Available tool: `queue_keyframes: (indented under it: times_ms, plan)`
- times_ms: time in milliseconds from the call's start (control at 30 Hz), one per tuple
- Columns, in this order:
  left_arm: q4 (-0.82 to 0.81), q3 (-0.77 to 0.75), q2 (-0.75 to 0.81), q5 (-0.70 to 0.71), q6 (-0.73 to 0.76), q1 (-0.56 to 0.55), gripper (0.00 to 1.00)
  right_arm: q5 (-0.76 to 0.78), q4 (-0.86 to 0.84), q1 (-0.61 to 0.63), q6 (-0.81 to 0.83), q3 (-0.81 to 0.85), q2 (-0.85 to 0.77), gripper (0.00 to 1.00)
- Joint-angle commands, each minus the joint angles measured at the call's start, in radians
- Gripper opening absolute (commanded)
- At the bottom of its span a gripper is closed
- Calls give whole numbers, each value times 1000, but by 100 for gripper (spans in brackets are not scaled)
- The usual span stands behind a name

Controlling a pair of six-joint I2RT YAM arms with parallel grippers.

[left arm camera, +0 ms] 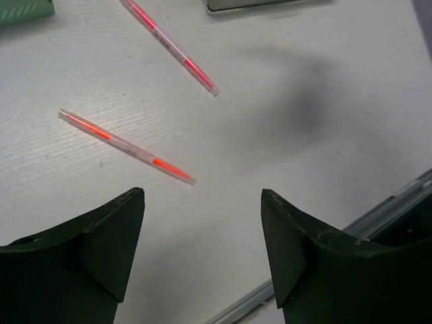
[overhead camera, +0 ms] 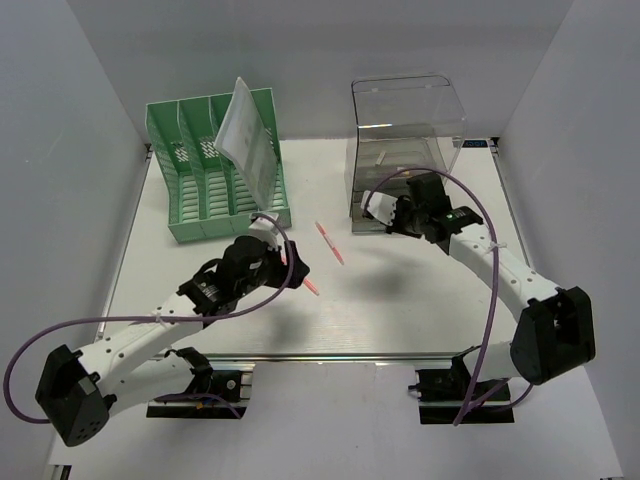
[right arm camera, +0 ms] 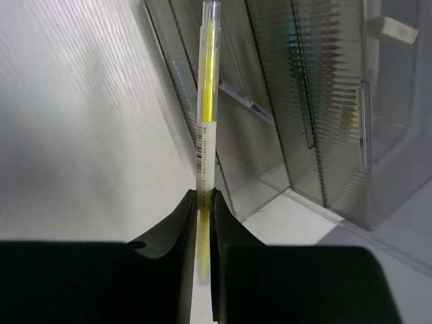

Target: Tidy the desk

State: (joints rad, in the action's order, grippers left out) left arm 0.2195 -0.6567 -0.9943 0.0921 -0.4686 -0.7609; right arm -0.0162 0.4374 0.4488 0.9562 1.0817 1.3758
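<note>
On the white desk [overhead camera: 420, 300], two red pens lie loose: one [overhead camera: 330, 243] in the middle, one [overhead camera: 312, 287] nearer the front. Both show in the left wrist view, the near pen [left arm camera: 125, 147] just ahead of the fingertips and the far pen [left arm camera: 172, 46] beyond it. My left gripper [overhead camera: 293, 268] [left arm camera: 202, 196] is open and empty above the desk, just short of the near pen. My right gripper [overhead camera: 385, 212] [right arm camera: 204, 196] is shut on a yellow pen [right arm camera: 206, 121], which points at the lower front of the clear drawer box [overhead camera: 405, 150] [right arm camera: 324, 101].
A green slotted file rack [overhead camera: 215, 170] stands at the back left with a white booklet [overhead camera: 248, 140] leaning in it. A metal rail [overhead camera: 330, 355] [left arm camera: 378, 216] runs along the desk's near edge. White walls close in the sides and back. Another pen [right arm camera: 236, 98] lies inside the box's bottom tray.
</note>
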Motion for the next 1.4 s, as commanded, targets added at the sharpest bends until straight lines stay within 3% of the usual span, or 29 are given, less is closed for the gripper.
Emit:
queue_keyframes:
  times_ms: [0, 267, 667, 900, 1100, 1200, 1233, 1300, 1333, 1367]
  plan:
    - [44, -1, 57, 35, -223, 3, 80, -11, -61, -38, 335, -29, -23, 0]
    - [245, -54, -35, 147, -410, 3, 83, -2, -77, -99, 498, 87, 149, 0]
    - [261, -35, -47, 156, -466, 3, 85, 8, -123, -137, 516, 219, 353, 0]
    - [297, -58, -76, 135, -533, 3, 86, 10, -126, -145, 504, 224, 391, 29]
    - [379, -98, -142, 133, -599, 3, 86, -24, -129, -145, 460, 169, 275, 32]
    - [417, -115, -168, 132, -625, 3, 86, -71, -160, -145, 319, 123, 142, 32]
    - [423, -121, -175, 133, -628, 3, 86, -138, -164, -148, 121, 121, 102, 32]
    - [443, -130, -187, 135, -643, 3, 86, -247, -143, -171, -116, 113, -22, 24]
    - [449, -133, -191, 139, -647, 3, 85, -360, -134, -183, -316, 60, -64, 17]
    - [451, -136, -201, 144, -650, 3, 85, -416, -147, -188, -405, 17, -151, 0]
